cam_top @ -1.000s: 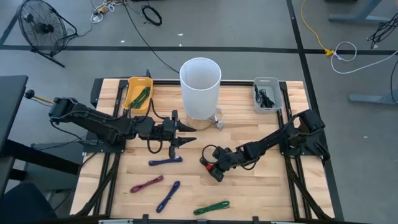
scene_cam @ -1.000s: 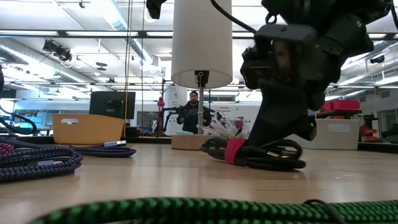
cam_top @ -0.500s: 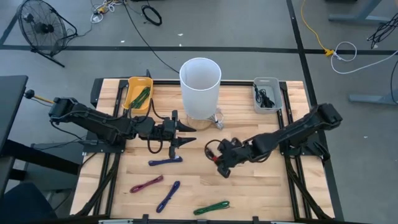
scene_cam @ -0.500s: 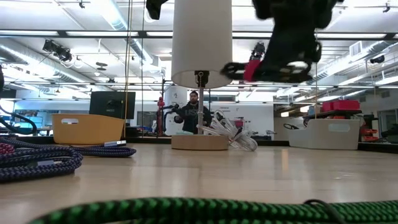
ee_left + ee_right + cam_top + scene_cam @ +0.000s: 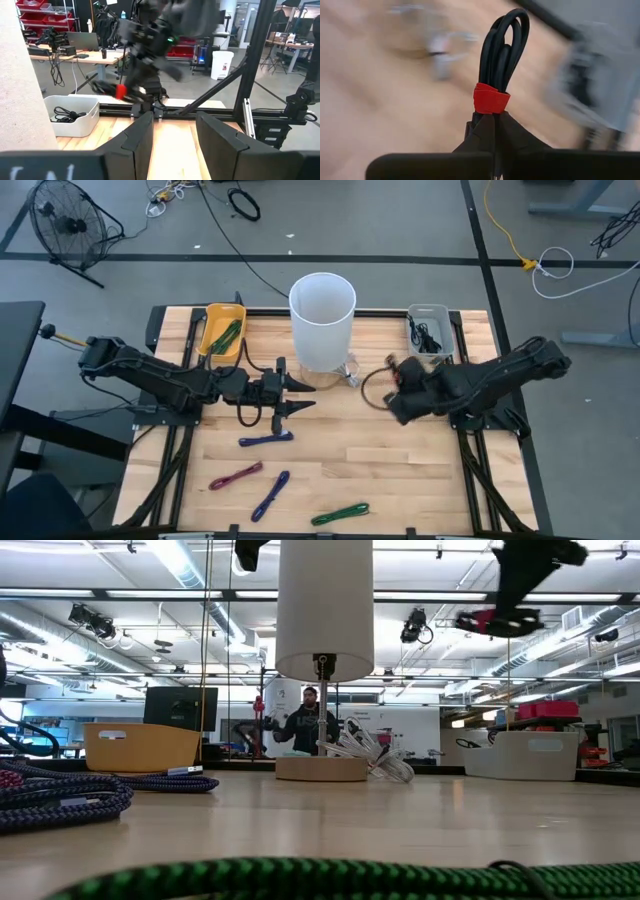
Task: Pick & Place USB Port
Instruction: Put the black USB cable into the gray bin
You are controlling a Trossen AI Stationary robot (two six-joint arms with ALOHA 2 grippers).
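Note:
My right gripper (image 5: 397,394) is shut on a coiled black cable with a red strap (image 5: 491,98), held in the air above the table's right half, near the grey bin (image 5: 430,332). The cable also shows in the low view (image 5: 497,620) and in the left wrist view (image 5: 119,91). My left gripper (image 5: 303,394) is open and empty, held level near the white cylinder (image 5: 322,315) at the table's middle. My right gripper pinches the black cable bundle between its two fingers (image 5: 485,132), at the end just below the red strap (image 5: 490,107). The fingers lie along the bundle, and its looped end (image 5: 506,35) sticks out past the fingertips. The cable is lifted clear of the table.
A yellow bin (image 5: 222,330) holding a green cable stands far left. The grey bin holds a black cable. A blue cable (image 5: 265,439), a maroon one (image 5: 236,476), another blue one (image 5: 270,494) and a green one (image 5: 340,513) lie near the front. A pale cable (image 5: 350,372) lies beside the cylinder.
My right gripper has lifted the black cable off the table's middle and carried it up and toward the far right, toward the grey bin. The cable has gone from lying on the wood to hanging clear in the gripper.

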